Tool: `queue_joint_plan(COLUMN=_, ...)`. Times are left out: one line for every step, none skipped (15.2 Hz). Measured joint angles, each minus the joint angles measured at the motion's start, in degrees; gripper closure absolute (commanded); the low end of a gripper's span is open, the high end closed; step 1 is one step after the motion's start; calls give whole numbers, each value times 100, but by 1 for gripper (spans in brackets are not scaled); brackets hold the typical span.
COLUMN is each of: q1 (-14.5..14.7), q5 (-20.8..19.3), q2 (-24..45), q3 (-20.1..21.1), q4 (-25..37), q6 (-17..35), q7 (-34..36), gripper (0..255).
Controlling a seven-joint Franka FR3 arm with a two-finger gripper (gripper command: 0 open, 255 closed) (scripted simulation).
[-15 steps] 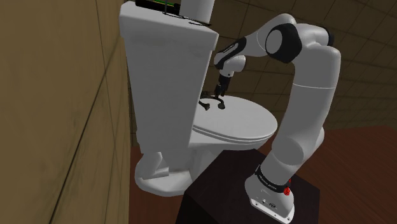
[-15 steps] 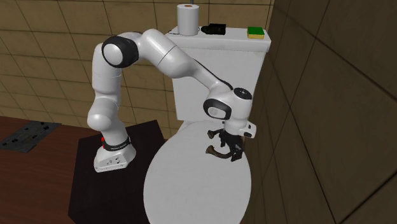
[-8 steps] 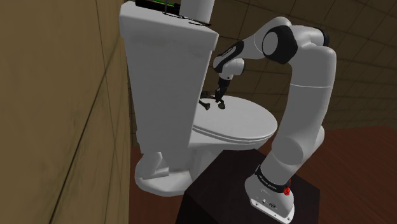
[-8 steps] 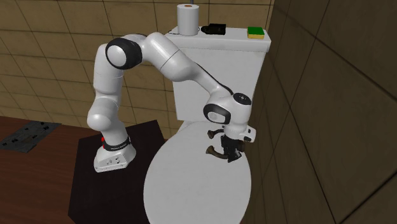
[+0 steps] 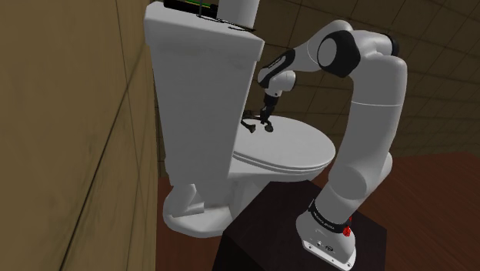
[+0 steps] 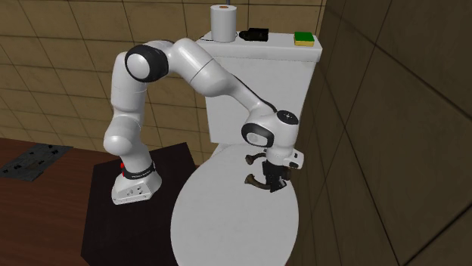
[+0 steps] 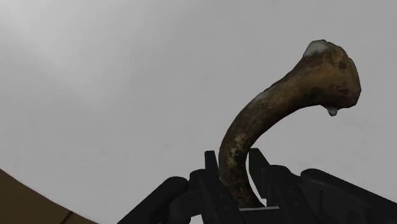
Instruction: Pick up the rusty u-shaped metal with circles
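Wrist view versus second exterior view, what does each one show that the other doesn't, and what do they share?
Wrist view: close up, the fingers of the pincer clasp the curved stem of the rusty metal piece, whose flared end rises beyond them. Second exterior view: the white arm reaching from its dark stand over the toilet lid, plus a paper roll, a black object and a green sponge on the tank. Both: the pincer on the rusty metal piece, against a pale surface.

A home bathroom. A white toilet (image 6: 227,227) with its tank (image 6: 306,72) stands against tan tiled walls (image 6: 53,45) (a paper roll (image 6: 224,23) sits on the tank), on a reddish-brown floor (image 6: 38,215).
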Motion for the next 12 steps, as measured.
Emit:
queue_joint_plan(q1=6, q5=-9, q2=-5, q3=0, q4=12, q6=-32, q7=11, gripper=255)
queue_joint_plan(q1=24, q5=-28, q2=-35, q3=-2, q4=13, q6=-77, q7=34, gripper=255)
queue_joint_plan(q1=33, q5=-50, q2=-70, q3=-9, q4=31, q6=-136, q7=50, gripper=255)
queue_joint_plan(q1=42, q5=-75, q2=-106, q3=-18, q4=71, q6=-212, q7=72, gripper=255)
queue_joint_plan(q1=45, q5=-98, q2=-147, q3=-30, q4=90, q6=-271, q7=79, gripper=255)
queue_joint_plan(q1=56, q5=-126, q2=-201, q3=-42, q4=89, q6=-320, q7=99, gripper=255)
queue_joint_plan(q1=60, q5=-150, q2=-244, q3=-54, q4=108, q6=-379, q7=109, gripper=255)
queue_joint_plan(q1=72, q5=-181, q2=-299, q3=-65, q4=127, q6=-448, q7=135, gripper=255)
queue_joint_plan(q1=82, q5=-208, q2=-347, q3=-74, q4=153, q6=-516, q7=156, gripper=255)
queue_joint_plan(q1=86, q5=-230, q2=-382, q3=-83, q4=192, q6=-588, q7=170, gripper=255)
queue_joint_plan(q1=90, q5=-256, q2=-434, q3=-95, q4=203, q6=-646, q7=181, gripper=255)
queue_joint_plan(q1=96, q5=-280, q2=-472, q3=-103, q4=243, q6=-719, q7=200, gripper=255)
